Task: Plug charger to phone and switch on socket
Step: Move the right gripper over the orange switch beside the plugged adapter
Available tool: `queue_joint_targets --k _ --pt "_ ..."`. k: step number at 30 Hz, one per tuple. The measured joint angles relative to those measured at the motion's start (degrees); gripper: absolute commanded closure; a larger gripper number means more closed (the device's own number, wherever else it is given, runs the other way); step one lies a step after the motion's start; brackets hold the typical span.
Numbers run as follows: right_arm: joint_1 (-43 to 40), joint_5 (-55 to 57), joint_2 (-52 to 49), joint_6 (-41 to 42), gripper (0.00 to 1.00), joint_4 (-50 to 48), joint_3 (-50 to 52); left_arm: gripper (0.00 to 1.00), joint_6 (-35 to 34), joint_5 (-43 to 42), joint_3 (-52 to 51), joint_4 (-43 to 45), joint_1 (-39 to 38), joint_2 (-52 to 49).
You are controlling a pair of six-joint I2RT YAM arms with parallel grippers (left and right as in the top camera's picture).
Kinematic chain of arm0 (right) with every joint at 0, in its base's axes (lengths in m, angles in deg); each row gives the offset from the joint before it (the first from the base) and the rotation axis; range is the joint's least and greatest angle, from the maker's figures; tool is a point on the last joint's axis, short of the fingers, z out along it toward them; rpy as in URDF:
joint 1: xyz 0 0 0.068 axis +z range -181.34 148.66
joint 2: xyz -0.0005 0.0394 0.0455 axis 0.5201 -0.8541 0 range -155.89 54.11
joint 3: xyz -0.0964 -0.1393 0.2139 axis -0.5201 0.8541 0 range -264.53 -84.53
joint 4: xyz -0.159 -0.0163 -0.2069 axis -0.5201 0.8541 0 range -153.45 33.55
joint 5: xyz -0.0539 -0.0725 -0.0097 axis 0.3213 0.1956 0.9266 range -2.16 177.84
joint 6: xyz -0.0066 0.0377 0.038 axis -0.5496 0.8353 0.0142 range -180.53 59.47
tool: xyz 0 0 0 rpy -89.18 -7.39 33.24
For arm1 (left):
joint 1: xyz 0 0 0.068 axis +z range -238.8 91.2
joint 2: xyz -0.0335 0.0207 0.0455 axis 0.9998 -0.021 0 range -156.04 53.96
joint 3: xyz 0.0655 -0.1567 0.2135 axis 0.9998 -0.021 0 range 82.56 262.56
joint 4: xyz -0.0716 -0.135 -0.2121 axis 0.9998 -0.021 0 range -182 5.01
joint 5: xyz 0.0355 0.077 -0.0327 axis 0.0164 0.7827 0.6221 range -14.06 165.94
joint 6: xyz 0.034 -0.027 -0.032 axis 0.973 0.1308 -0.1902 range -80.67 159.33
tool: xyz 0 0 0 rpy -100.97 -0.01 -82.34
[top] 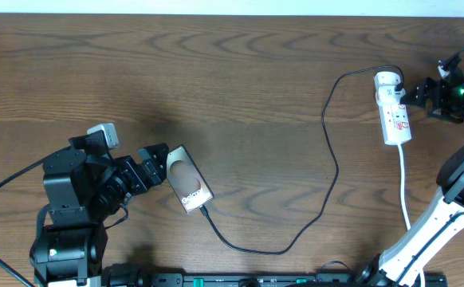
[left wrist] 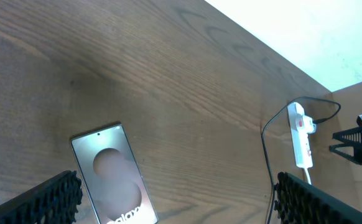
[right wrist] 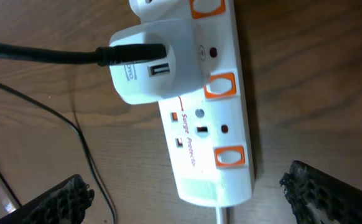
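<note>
Glossy grey flat phone [top: 188, 182] just front-left of bench [top: 216, 72] middle, thin black cable [top: 328, 159] led to white power strip [top: 393, 112] nr right edge, L pincer [top: 157, 165] & R pincer [top: 418, 97] both spread open

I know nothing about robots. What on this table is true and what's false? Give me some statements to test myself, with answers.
1. The phone lies screen-up on the wooden table. True.
2. A white adapter holding the charger cable sits in the power strip. True.
3. The right tool is shut on the strip. False: its fingers are spread wide.
4. The strip lies beside the phone. False: the phone is near the middle of the table, the strip near the right edge.
</note>
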Motion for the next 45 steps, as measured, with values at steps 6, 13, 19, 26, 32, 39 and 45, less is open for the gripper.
queue_joint_targets --k 6,13,19,26,32,39,45 --pt "1.1 -2.3 -3.2 -3.5 0.01 -0.2 -0.2 0.02 0.0 0.0 0.0 0.0 0.0 -0.3" --pt "3.3 -3.2 -5.6 -5.1 0.01 -1.7 -0.2 0.02 0.0 0.0 0.0 0.0 0.0 -2.1" --pt "3.9 -3.3 -5.6 -5.3 0.01 -3.1 -0.5 0.02 0.0 0.0 0.0 0.0 0.0 -3.7" --pt "4.2 -3.4 -5.6 -5.4 0.01 -4.9 -0.5 0.02 0.0 0.0 0.0 0.1 0.0 -4.7" --pt "4.7 -3.5 -5.6 -5.3 0.01 -5.9 -0.5 0.02 0.0 0.0 0.0 0.3 0.0 -4.8" --pt "5.7 -3.3 -5.6 -5.3 0.01 -6.4 -0.7 0.02 0.0 0.0 0.0 0.3 0.0 -4.8" --pt "6.6 -2.9 -5.6 -4.1 0.01 -7.0 -1.0 0.02 0.1 0.0 0.0 0.3 0.0 -4.8"
